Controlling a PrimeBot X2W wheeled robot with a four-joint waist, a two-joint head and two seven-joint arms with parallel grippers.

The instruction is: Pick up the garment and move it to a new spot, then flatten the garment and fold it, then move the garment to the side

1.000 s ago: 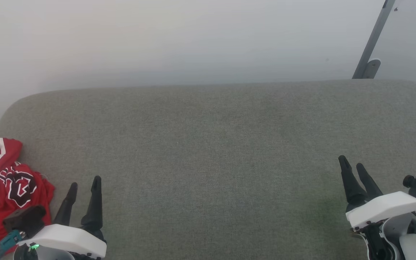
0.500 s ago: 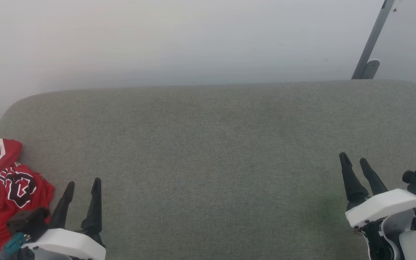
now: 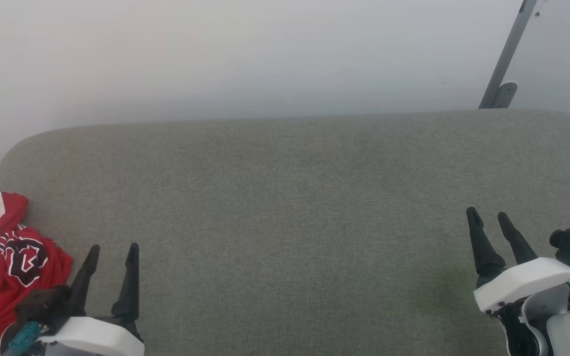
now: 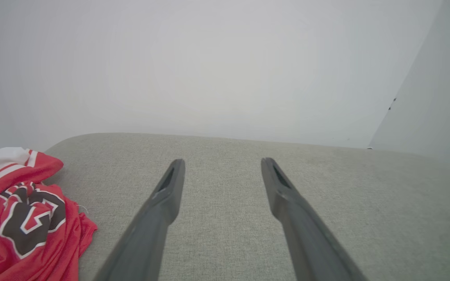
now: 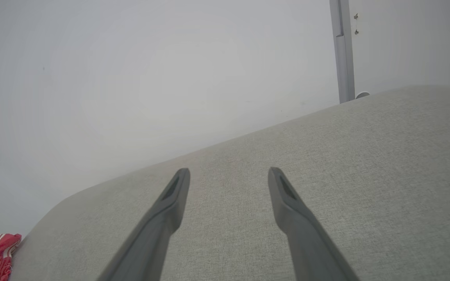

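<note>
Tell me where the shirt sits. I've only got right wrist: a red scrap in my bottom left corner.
Observer: Head view has the shirt crumpled at the left end of the couch, just left of the left end effector.
Operator: Is left holding any of it?
Observer: No. Left wrist view shows its fingers spread with bare couch fabric between them, and the shirt off to their left.
</note>
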